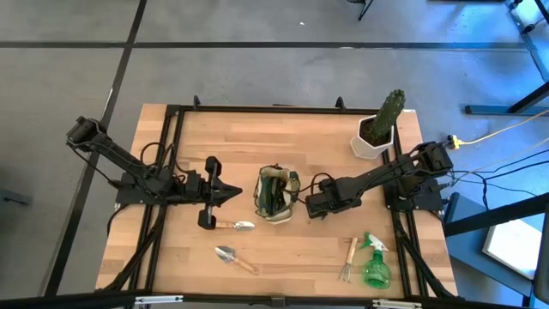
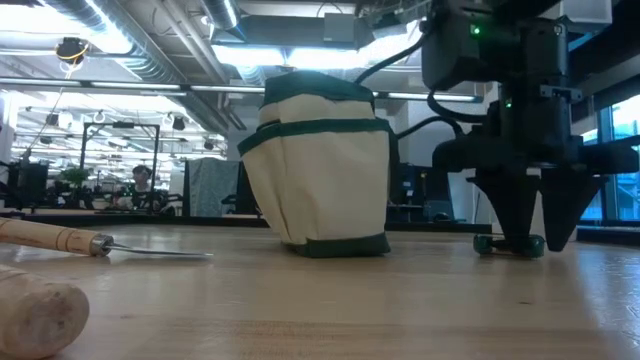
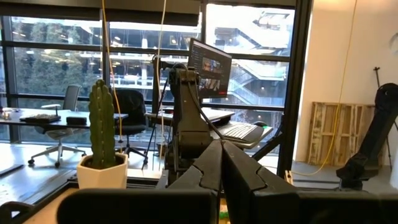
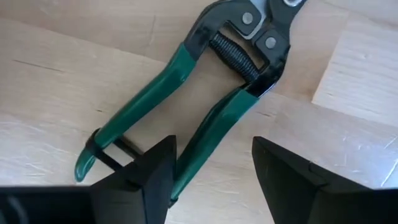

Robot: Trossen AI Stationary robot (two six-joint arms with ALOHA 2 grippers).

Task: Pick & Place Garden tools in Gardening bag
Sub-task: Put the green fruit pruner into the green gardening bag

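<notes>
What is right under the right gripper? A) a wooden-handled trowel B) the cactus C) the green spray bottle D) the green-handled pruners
D: the right wrist view shows the green-handled pruners lying on the wooden table, one handle between the open fingers of the right gripper.

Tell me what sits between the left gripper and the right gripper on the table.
The gardening bag stands between the shut left gripper and the open right gripper, seen in the high view; the right one hovers over green-handled pruners.

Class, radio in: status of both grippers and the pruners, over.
Right gripper open, low over green-handled pruners, beside gardening bag. Left gripper shut, waiting left of bag. Pruners flat on table, nothing blocking.
</notes>
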